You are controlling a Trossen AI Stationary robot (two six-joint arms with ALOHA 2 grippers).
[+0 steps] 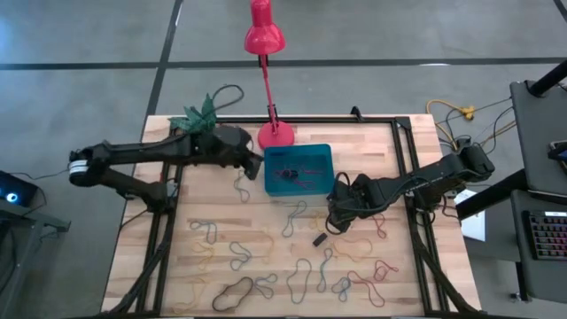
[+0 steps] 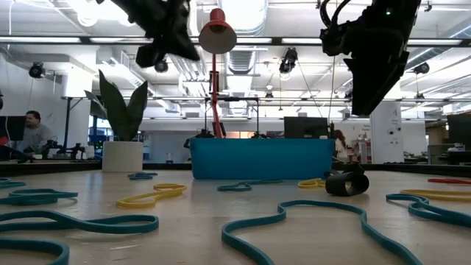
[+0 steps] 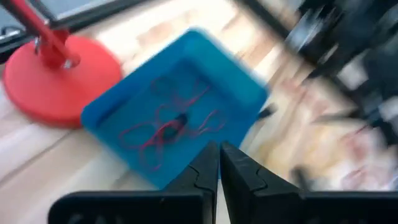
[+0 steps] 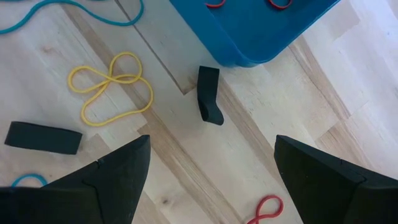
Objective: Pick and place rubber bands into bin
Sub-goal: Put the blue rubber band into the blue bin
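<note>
The left pincer [image 3: 218, 163] hangs with fingers pressed together, empty, high up by the left side of the smooth teal plastic bin [image 3: 112, 109], where thin red rubber bands [image 3: 163, 129] lie tangled. The right pincer [image 4: 211, 171], spread wide, hovers beside the bin over pale wood-plank worktop [image 1: 159, 266] strewn with floppy loops.

Robot, 2 arms: matte black jointed links. Left arm [image 1: 133, 159] carries a white band at its elbow. Left gripper [image 3: 219, 163]: 2 black wedge-shaped fingers [image 3: 202, 171]. Right gripper [image 4: 211, 168]: 2 broad black angular fingers [image 4: 118, 174].
</note>
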